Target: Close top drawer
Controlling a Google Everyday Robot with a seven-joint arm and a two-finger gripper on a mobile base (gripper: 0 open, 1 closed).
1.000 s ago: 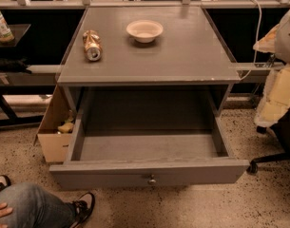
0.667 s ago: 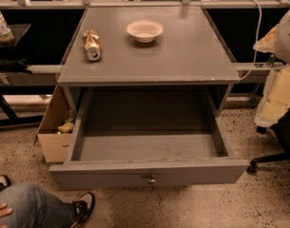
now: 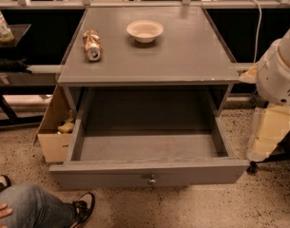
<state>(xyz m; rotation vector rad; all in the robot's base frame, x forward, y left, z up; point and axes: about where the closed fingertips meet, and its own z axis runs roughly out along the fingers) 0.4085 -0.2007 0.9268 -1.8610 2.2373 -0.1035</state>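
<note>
- 1 top drawer [image 3: 149, 172]: pulled out in front of you, box empty.
- 1 bowl [image 3: 144, 30], empty, near 1 can [image 3: 92, 45] lying on the cabinet top [image 3: 182, 56].
- 1 cardboard box [image 3: 53, 129], left of the drawer, holding yellowish scraps.
- Gripper: in view at the end of your arm [image 3: 277, 80] at right, wide open.

One camera looks from high up on the near side, tilted steeply down and facing the far rail. It stands close: the grey counter [image 3: 182, 56] and the pulled-out top drawer [image 3: 149, 172] fill the middle, with the drawer seen from above into its box. Speckled floor [image 3: 206, 208] runs along the near edge. The robot's white arm [image 3: 277, 80] cuts in at the right edge; the gripper is in view there.
</note>
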